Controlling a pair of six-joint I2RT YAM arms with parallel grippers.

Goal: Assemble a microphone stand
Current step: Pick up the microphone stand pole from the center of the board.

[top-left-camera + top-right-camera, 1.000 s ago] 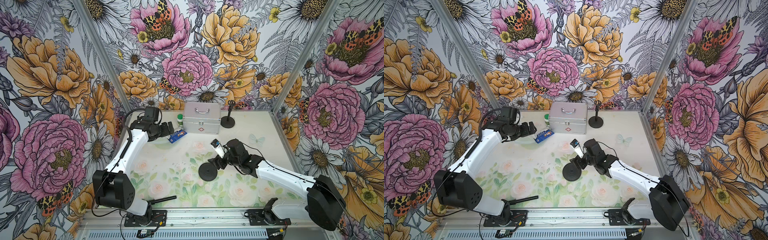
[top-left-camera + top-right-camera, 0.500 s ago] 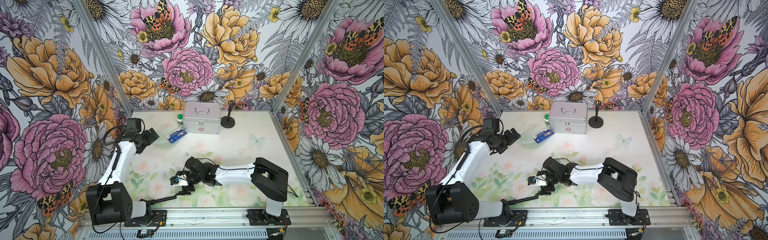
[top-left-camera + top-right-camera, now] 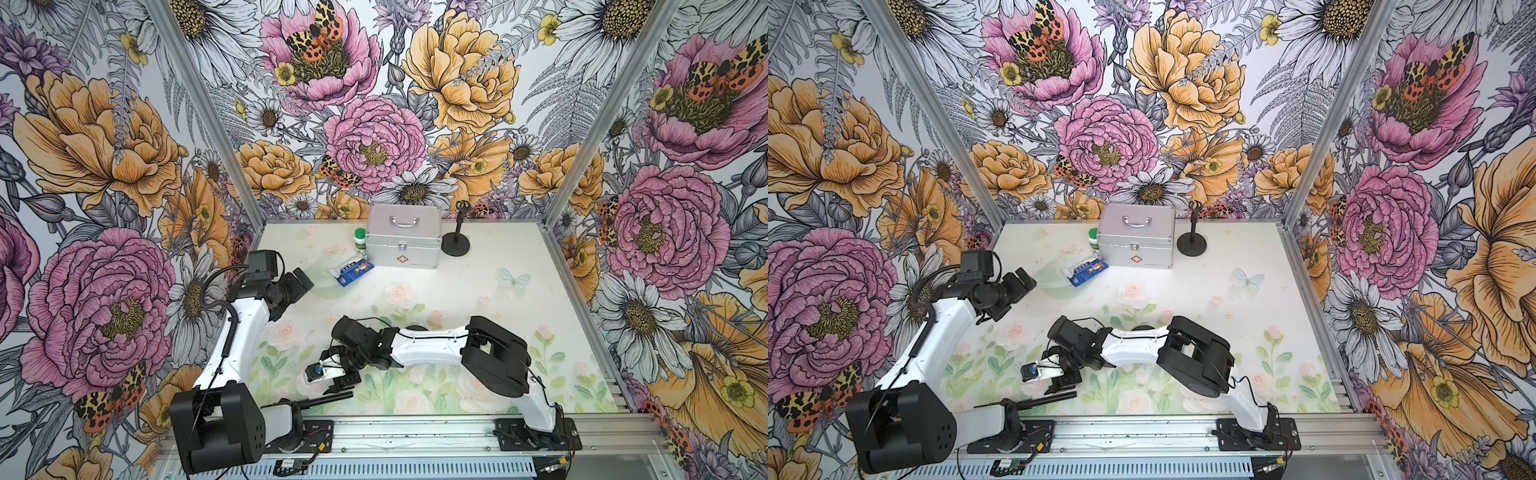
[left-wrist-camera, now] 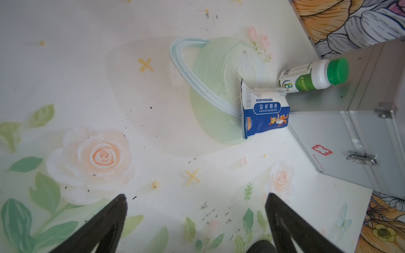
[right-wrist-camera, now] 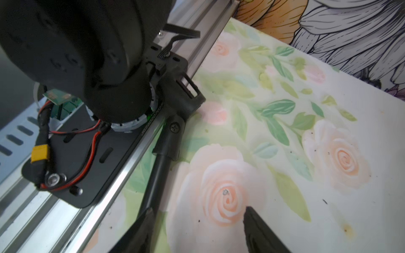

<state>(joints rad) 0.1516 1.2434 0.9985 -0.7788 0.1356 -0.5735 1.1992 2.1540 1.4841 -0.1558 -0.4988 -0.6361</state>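
A black rod (image 3: 328,399) with a mic clip (image 5: 182,96) at one end lies flat along the front rail, beside the left arm's base. My right gripper (image 3: 334,384) hovers low over the rod's free end, open and holding nothing. In the right wrist view one fingertip (image 5: 149,211) overlaps the rod (image 5: 157,173) and the other stands off over a painted rose. The round black base (image 3: 417,328) shows only as a dark sliver behind the right forearm. My left gripper (image 3: 305,280) is open and empty at the left side, above bare mat (image 4: 195,197).
A silver first-aid case (image 3: 403,241) stands at the back, with a green-capped bottle (image 3: 360,241) and a blue gauze packet (image 3: 351,270) beside it. An assembled small stand (image 3: 456,245) sits to the case's right. The aluminium rail (image 3: 415,432) runs along the front edge.
My right arm left the round base in the middle and swung to the front left over the rod, its jaws narrowing slightly. The left arm drew back from the gauze packet toward the left wall.
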